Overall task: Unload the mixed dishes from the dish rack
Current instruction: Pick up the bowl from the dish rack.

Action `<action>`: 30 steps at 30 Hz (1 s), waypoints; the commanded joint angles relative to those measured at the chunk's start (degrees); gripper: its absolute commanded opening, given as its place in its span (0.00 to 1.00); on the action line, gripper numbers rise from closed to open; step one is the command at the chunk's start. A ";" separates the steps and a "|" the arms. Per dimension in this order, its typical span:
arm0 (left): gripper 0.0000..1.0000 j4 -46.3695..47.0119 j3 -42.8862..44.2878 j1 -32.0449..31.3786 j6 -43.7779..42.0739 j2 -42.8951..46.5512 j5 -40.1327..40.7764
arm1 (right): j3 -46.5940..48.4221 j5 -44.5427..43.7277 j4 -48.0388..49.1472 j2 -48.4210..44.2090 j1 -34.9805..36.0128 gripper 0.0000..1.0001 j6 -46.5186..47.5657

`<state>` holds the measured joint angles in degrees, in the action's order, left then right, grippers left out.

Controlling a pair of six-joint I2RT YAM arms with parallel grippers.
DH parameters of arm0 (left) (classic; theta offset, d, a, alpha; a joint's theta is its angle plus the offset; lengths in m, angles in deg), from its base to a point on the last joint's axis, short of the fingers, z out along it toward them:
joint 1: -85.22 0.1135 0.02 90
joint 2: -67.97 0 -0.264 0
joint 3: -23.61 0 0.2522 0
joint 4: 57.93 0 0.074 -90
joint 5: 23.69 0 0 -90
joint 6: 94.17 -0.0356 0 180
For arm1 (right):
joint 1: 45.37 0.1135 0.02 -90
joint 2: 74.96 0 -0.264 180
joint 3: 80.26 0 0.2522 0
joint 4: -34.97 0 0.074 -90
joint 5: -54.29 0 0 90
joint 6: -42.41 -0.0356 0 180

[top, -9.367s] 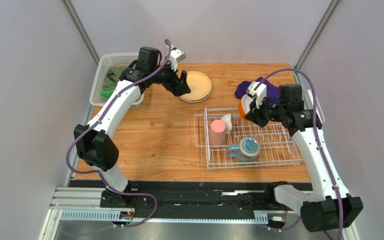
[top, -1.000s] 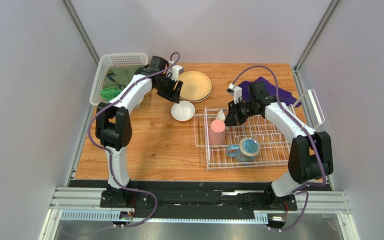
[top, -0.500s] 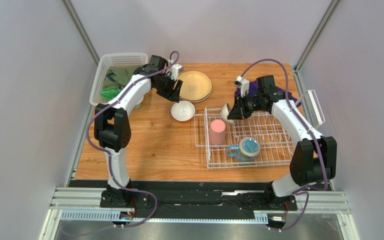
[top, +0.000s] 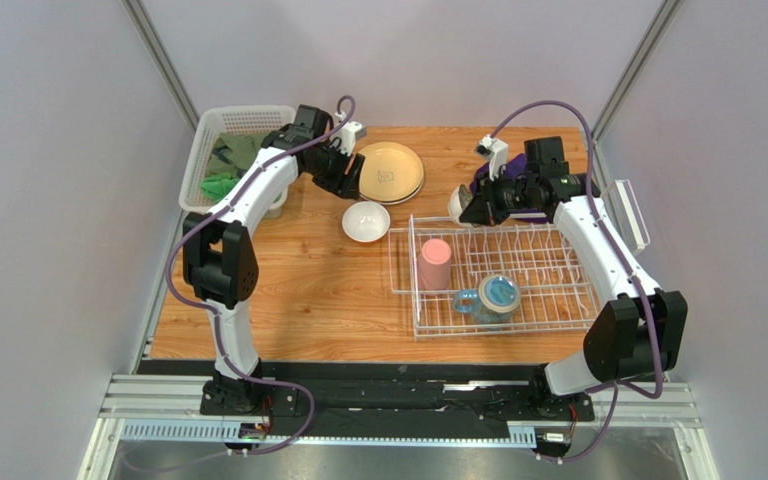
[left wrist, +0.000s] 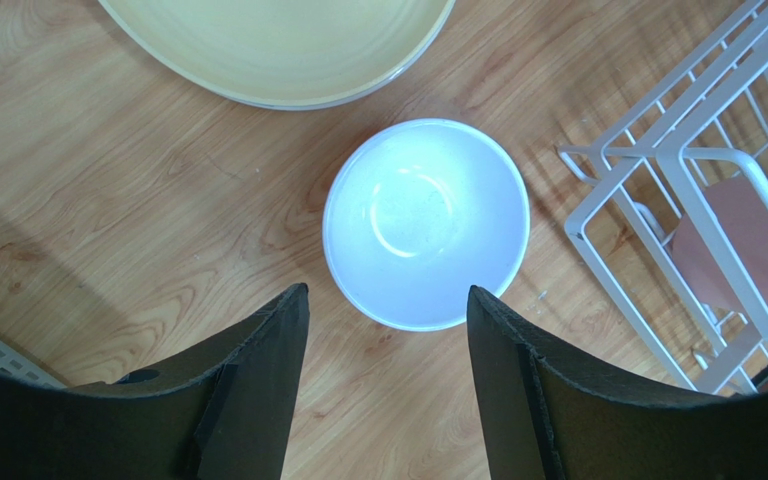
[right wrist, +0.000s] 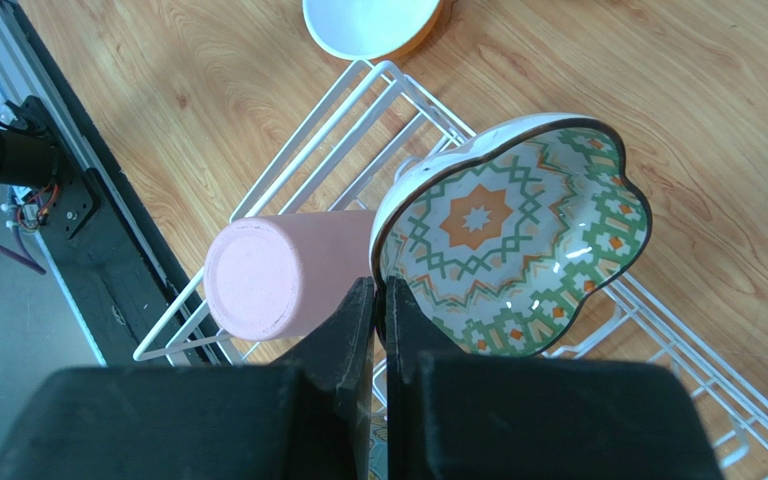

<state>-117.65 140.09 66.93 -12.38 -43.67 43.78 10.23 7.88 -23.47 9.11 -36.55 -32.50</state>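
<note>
Over wooden tabletop [top: 308, 290], just lifted from white wire dish rack [top: 548, 270] to upper centre: scalloped orange-green patterned bowl [right wrist: 518, 240], rim clamped in right gripper [right wrist: 380, 290]; left gripper [left wrist: 388, 300] wide above plain white bowl [left wrist: 425, 222]; pink tumbler [top: 434, 264], blue mug [top: 493, 296] remaining.

Cup [top: 434, 264] & mug [top: 498, 295] in rack [top: 558, 270], bowl [top: 366, 221] left of it, plates [top: 390, 172] behind bowl.

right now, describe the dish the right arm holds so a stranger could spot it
Find the white wire dish rack; at its far edge the right gripper pinches a small bowl by its rim. Unlike the plain pink tumbler and blue mug in the rack, it has a scalloped edge and an orange-and-green star pattern.
</note>
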 commanded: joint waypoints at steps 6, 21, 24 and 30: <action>0.67 -6.23 8.54 -1.05 1.44 7.21 -3.67 | 6.94 -10.54 -3.29 -5.76 4.97 0.00 4.42; 0.66 -26.99 33.41 -5.88 -3.56 0.02 0.19 | 8.26 -34.36 -5.50 -5.68 26.33 0.00 11.18; 0.66 -28.40 35.18 -7.64 -4.71 -0.69 1.43 | 8.44 -37.96 -5.41 -4.10 30.46 0.00 12.24; 0.65 -30.25 36.76 -9.84 -6.38 -2.36 1.70 | 9.58 -43.94 -5.41 -1.29 38.37 0.00 14.61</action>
<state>-144.86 174.40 58.26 -16.12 -44.35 44.85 16.53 -30.00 -30.43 6.51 -1.67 -20.89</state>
